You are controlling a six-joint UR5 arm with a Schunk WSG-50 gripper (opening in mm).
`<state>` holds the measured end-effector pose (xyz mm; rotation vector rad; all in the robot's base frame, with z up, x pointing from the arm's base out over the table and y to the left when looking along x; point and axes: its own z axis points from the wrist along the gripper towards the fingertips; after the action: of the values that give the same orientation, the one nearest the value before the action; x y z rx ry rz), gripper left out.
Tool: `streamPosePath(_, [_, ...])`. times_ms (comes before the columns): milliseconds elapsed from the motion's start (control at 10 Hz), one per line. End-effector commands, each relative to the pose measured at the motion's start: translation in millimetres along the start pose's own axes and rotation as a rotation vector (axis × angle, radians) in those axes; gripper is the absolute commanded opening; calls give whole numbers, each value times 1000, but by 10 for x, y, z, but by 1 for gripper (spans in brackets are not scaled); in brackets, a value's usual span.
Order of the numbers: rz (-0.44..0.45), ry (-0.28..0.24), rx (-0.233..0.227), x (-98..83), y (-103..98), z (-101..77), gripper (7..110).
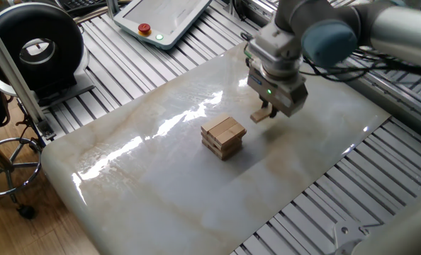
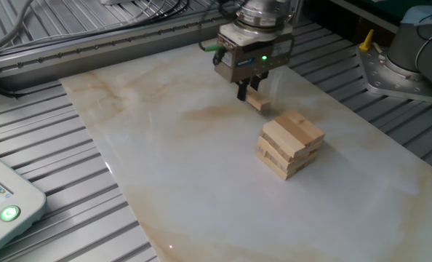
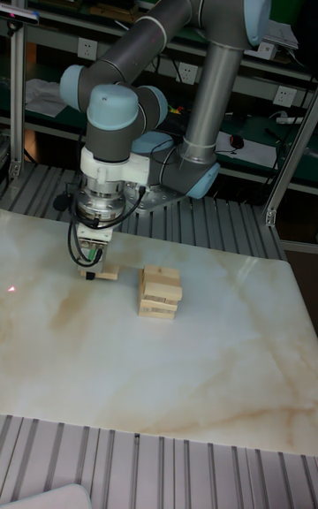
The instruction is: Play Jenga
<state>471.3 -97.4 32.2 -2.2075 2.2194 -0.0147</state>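
The small Jenga tower (image 2: pixel 290 145) stands near the middle of the marble worktop (image 2: pixel 180 182), its layers laid crosswise. Just beside it, apart from it, the claw (image 2: pixel 247 93) points down and grips the loose block (image 2: pixel 258 101) by one end, above the surface.

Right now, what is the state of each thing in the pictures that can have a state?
Gripper: shut on the loose block, lifted above the table.
Loose block: held by the fingers, clear of the tower.
Tower: standing upright on the table, crosswise layers, some blocks sticking out.
Green light on the gripper body: on.
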Motion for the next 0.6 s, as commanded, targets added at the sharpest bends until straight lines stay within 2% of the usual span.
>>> streamPosePath(0, [23, 9, 12, 3, -271, -173, 7])
streamPosePath(200, [31, 36, 22, -11, -438, -226, 7])
streamPosePath(500, [52, 46, 47, -102, -692, -157, 7])
